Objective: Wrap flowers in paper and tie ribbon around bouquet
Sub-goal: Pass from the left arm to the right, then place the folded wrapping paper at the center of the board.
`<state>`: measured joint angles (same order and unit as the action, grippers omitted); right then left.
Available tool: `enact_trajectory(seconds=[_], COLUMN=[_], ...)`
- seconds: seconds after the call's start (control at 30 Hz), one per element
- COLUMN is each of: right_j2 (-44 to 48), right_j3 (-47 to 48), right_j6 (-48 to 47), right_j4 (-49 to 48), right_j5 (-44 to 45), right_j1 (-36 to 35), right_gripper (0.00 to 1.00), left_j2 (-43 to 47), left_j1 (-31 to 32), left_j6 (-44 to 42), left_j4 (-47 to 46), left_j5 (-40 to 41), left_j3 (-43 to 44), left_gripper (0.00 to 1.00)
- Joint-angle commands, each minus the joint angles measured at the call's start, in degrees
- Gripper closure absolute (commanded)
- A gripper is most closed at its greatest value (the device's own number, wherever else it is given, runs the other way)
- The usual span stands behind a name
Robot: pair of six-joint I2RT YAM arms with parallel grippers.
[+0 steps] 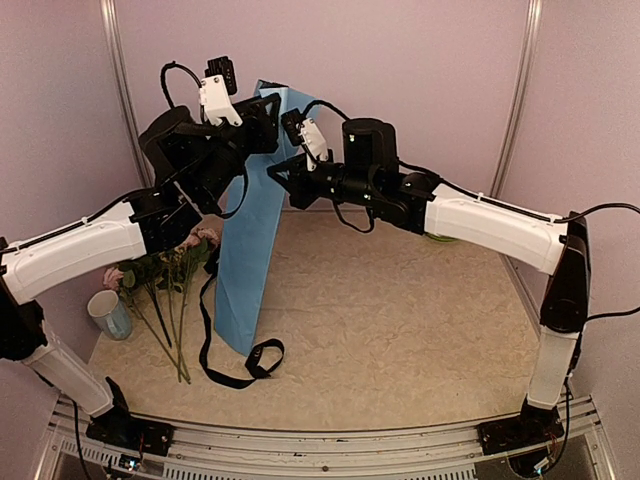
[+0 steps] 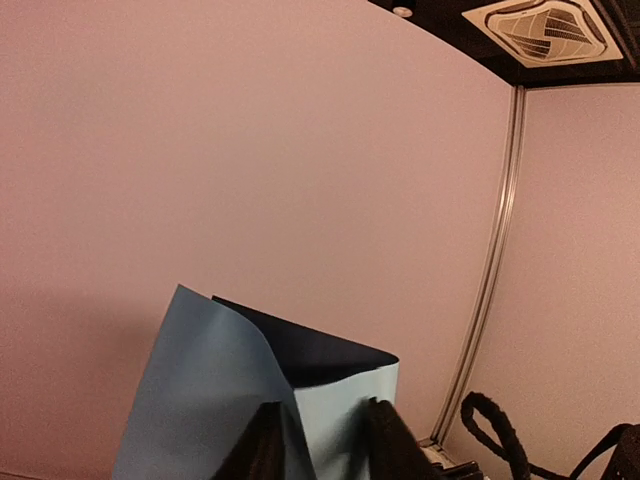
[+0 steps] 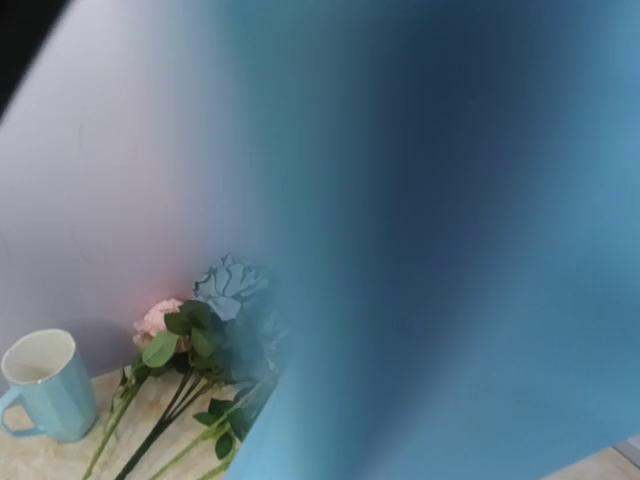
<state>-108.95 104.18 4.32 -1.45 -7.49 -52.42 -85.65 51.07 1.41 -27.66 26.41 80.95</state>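
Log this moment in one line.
paper: hanging upright, lifted; left claw: parted around its top; right claw: shut on its edge; flowers, ribbon: on table

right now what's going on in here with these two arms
The right arm holds the blue paper up so it hangs lengthwise over the table. The right fingers look closed on its side edge. The left fingers sit parted around its top. The flowers and black ribbon lie unwrapped near a mug.

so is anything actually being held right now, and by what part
the paper, hanging upright: the right claw looks shut on its upper side edge, and its top sits between the left claw's parted fingers
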Motion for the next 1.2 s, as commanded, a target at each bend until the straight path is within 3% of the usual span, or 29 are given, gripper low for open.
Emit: enact_trajectory(seconds=[0.0, 0.03, 0.07, 0.23, 0.33, 0.53, 0.63, 0.77, 0.97, 1.17], right_j2=[5.1, 5.43, 5.49, 4.91, 7.81, 20.24, 25.52, 28.29, 17.57, -4.31], right_j3=[0.47, 1.52, 3.15, 14.69, 17.01, 7.28, -0.79, -14.06, -20.65, -8.05], right_j6=[-2.09, -3.26, -4.81, -15.84, -21.82, -26.28, -20.89, -8.87, -6.23, -12.34], right_j4=[2.07, 2.87, 4.31, 19.93, 27.6, 30.23, 25.4, 16.89, 17.71, 26.41], right_j5=[-2.7, -4.44, -5.69, -20.03, -27.87, -37.82, -39.28, -44.37, -39.36, -25.82], right_j1=[1.52, 1.9, 1.96, 2.0, 1.98, 2.65, 7.22, 18.78, 30.26, 30.71], right_gripper=[1.0, 1.0, 1.0, 1.0, 1.0, 1.0, 1.0, 1.0, 1.0, 1.0], left_j2=[4.23, 5.42, 7.01, 16.62, 22.94, 27.22, 25.33, 22.17, 17.93, 14.07], left_j1=[0.43, 0.43, 0.44, 0.37, -0.72, -8.19, -9.76, -10.67, -10.92, -10.99], left_j6=[-0.75, -1.03, -1.55, -5.43, -7.39, -0.54, 0.85, 1.71, 2.47, 4.13], left_j4=[3.61, 4.11, 4.29, 4.98, 4.45, 11.79, 14.39, 16.76, 20.44, 24.51], left_j5=[-1.91, -1.03, -0.07, 9.82, 18.13, 18.05, 17.86, 16.49, 13.76, 11.13], left_j3=[-0.43, -1.15, -2.18, -8.24, -12.55, -16.82, -16.59, -15.68, -13.93, -13.77], left_gripper=[0.2, 0.11, 0.09, 0.08, 0.07, 0.08, 0.08, 0.08, 0.08, 0.08])
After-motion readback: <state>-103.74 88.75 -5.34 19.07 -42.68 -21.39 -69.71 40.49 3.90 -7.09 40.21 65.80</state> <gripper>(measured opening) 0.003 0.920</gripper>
